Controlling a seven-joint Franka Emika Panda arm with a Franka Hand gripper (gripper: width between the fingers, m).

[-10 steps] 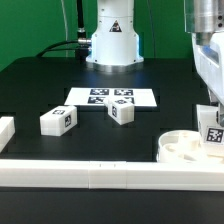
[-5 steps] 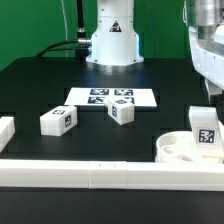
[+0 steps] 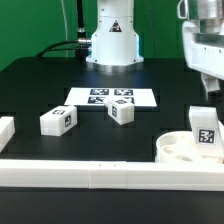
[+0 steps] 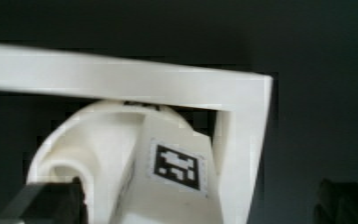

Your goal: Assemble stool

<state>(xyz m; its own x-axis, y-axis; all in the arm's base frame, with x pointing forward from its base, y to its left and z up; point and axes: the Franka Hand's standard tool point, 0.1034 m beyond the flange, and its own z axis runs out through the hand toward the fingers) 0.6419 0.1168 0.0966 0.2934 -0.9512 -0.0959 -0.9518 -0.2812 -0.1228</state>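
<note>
Hand (image 3: 208, 88) higher, seemingly clear of leg (image 3: 205, 131).

Parts count on my tabletop (image 3: 30, 90): four stool pieces, one board, three rail pieces.

I count three stool legs: a loose leg (image 3: 58, 120), a second loose leg (image 3: 122, 111) and an upright leg (image 3: 205, 132). There is one round seat (image 3: 176, 150), so the stool shows four parts in all. One marker board (image 3: 112, 97) lies flat, and it carries four board tags (image 3: 100, 94). Two white rail pieces show in the exterior view: one long front rail (image 3: 100, 172) and one short rail piece (image 3: 5, 130) at that view's left edge. One robot base (image 3: 110, 40) stands at the back.
</note>
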